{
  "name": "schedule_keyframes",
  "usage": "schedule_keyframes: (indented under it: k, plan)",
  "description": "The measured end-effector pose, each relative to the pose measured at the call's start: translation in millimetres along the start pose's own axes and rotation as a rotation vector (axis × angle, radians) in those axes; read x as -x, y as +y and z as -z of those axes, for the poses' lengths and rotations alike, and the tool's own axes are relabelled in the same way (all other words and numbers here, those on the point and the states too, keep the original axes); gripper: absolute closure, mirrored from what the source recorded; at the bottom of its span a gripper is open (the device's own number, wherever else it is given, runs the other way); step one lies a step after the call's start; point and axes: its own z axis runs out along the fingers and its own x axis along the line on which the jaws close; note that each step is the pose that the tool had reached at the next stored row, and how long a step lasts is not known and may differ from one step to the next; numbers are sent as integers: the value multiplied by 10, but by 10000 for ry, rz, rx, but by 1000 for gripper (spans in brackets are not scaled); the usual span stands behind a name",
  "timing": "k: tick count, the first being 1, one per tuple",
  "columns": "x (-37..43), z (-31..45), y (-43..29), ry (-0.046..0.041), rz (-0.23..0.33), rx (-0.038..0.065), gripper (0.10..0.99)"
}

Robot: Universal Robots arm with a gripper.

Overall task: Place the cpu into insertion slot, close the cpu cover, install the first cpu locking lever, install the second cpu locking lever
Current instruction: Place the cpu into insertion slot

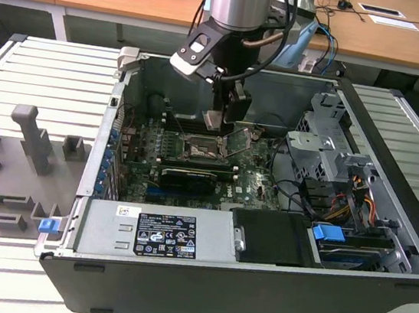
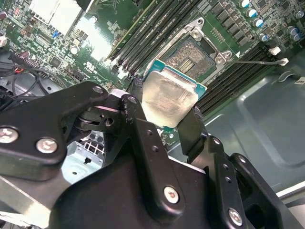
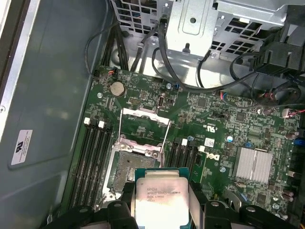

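Observation:
My gripper [image 1: 214, 118] hangs inside the open computer case, shut on the cpu [image 1: 212, 120], a pale silver square chip. In both wrist views the cpu [image 2: 169, 98] [image 3: 159, 200] sits between the two black fingers [image 2: 138, 102], held by opposite edges. The insertion slot [image 3: 128, 167] [image 2: 190, 57] [image 1: 198, 152] lies bare on the green board, just beyond and below the chip. The cpu cover [image 3: 145, 118] stands swung open off the far side of the slot. A thin locking lever [image 2: 257, 61] juts out free beside the slot.
Memory slots [image 3: 93, 157] flank the socket. A long black expansion card [image 1: 188, 175], a power supply [image 1: 157, 234], a drive cage [image 1: 322, 152] and loose cables [image 3: 157, 47] crowd the case. Grey fixtures [image 1: 30, 137] stand on the table at the exterior view's left.

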Motion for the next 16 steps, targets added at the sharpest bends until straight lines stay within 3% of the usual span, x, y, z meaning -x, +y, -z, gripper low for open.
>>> schedule_keyframes:
  k: [16]
  plan:
    - [1, -69, -6, -1, 0, 0, 549]
